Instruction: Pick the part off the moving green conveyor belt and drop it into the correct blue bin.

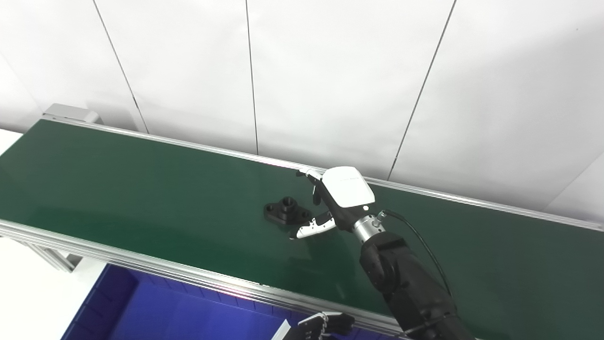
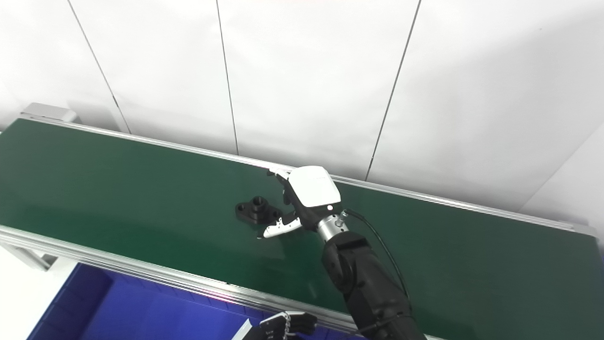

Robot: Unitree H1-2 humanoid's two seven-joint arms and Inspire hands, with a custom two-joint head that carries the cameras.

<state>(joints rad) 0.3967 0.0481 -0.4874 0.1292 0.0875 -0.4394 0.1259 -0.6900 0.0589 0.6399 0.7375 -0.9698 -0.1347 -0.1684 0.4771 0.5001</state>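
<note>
Left hand (image 1: pixel 325 327) cropped at bottom, grip unclear.

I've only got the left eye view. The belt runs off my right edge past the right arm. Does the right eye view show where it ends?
Observer: Yes. In the right eye view the belt stops just inside the frame's right edge, where the far rail ends in a corner.
Operator: Is there a bin or anything else past that end?
Observer: A blue bin shows there. Only a thin sliver of it is visible beyond the corner before the frame cuts off.
</note>
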